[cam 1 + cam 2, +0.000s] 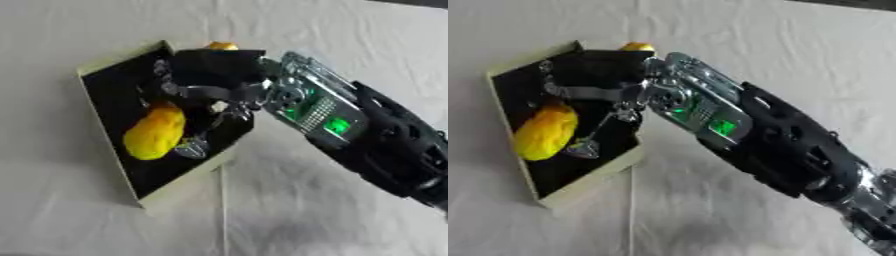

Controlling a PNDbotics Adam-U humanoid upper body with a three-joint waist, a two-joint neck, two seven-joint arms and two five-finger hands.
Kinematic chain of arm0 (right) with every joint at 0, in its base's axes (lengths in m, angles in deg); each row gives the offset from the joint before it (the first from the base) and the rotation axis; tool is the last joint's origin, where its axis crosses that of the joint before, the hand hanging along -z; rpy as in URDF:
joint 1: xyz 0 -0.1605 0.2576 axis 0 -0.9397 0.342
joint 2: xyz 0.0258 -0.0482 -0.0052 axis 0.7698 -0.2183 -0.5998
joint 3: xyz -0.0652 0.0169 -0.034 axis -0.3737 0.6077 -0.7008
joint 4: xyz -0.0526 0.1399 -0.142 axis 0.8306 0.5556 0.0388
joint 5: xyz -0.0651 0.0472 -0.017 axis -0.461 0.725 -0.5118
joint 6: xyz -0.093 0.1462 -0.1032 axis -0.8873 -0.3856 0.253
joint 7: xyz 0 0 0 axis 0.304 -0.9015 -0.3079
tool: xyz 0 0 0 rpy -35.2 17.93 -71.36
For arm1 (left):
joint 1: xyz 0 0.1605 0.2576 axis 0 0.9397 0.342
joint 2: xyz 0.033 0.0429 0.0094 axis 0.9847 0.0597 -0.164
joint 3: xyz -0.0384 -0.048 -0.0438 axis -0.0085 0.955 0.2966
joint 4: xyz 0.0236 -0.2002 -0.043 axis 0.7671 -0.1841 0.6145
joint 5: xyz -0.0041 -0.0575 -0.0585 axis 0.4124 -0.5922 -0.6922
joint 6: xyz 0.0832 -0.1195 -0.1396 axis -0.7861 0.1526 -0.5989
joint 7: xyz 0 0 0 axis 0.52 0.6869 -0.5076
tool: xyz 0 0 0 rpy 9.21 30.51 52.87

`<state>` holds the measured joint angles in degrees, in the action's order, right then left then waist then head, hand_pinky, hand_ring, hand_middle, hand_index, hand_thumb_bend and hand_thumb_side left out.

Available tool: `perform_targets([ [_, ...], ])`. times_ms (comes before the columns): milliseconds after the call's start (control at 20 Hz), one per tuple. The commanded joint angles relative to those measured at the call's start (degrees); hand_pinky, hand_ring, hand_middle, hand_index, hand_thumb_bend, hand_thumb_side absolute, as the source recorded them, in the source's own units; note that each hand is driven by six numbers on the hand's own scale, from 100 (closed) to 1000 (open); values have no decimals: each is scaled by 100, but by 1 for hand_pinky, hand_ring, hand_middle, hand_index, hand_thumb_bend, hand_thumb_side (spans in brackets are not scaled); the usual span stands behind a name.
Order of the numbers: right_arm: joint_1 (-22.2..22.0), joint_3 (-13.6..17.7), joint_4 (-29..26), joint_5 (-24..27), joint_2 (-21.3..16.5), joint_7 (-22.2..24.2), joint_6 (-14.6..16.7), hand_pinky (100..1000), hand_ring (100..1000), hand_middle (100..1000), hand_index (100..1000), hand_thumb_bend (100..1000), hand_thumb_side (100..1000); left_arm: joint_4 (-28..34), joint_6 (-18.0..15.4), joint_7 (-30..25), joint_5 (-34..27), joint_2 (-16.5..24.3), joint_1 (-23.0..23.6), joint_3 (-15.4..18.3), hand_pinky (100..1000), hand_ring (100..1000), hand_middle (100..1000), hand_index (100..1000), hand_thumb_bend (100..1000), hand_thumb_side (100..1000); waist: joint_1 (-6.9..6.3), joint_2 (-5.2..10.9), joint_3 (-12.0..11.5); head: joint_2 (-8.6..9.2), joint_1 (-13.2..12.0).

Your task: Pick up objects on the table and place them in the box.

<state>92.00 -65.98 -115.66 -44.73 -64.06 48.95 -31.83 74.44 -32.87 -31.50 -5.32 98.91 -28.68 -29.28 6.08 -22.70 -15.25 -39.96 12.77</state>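
Note:
A shallow box with a cream rim and a black inside lies askew on the white cloth, left of centre. Above it, in my right hand, is a yellow, lemon-like object. My right hand reaches in from the right and hovers over the box. Its fingers hold the yellow object. A small orange-yellow thing peeks out behind the hand at the box's far edge; most of it is hidden. My left hand does not show.
My right forearm, black and silver with a green light, crosses the right half of the view. Wrinkled white cloth covers the table all around the box.

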Motion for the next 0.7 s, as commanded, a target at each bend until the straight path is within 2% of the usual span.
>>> perform_targets([
  [50,46,18,148,-271,-10,66,155,810,742,607,699,100,100,91,4,-45,-14,60,-13,2,877,832,814,900,100,646,-57,91,-15,56,24],
  [100,42,20,204,-371,-3,96,192,811,746,612,704,100,100,91,9,-52,-16,49,-8,-1,877,832,814,900,100,646,-58,88,-14,61,27],
  [150,37,22,253,-463,3,126,227,819,779,670,756,100,100,91,18,-57,-19,38,-2,-4,878,832,814,900,100,648,-58,87,-12,62,30],
  [250,37,16,326,-693,13,272,337,855,862,800,864,221,100,91,33,-65,-29,21,2,-8,878,831,813,900,100,648,-59,86,-9,58,34],
  [300,39,25,346,-798,20,341,404,858,869,810,872,231,100,91,37,-71,-33,16,0,-12,878,831,813,900,100,648,-61,85,-7,55,33],
  [350,40,46,368,-890,29,379,459,879,907,845,899,279,215,91,40,-79,-37,12,1,-17,878,831,813,900,100,648,-65,83,-5,58,31],
  [400,40,75,397,-970,43,378,495,883,915,849,902,289,250,91,45,-87,-41,6,3,-22,878,831,813,900,100,649,-69,81,-3,60,33],
  [450,41,107,426,-1043,53,341,511,895,936,867,918,309,360,91,49,-95,-46,0,4,-27,878,831,813,900,100,649,-73,80,1,63,35],
  [500,43,132,455,-1108,62,281,514,897,938,868,919,311,366,91,53,-103,-52,-5,4,-32,878,831,813,900,100,649,-76,79,4,64,36],
  [550,48,164,483,-1163,72,204,500,903,941,869,922,318,419,91,57,-115,-57,-9,8,-41,879,831,812,900,100,650,-80,78,9,67,34],
  [700,68,268,493,-1237,90,-58,414,908,946,871,923,328,407,91,70,-138,-72,-27,11,-50,879,831,811,900,100,650,-88,79,22,66,33],
])
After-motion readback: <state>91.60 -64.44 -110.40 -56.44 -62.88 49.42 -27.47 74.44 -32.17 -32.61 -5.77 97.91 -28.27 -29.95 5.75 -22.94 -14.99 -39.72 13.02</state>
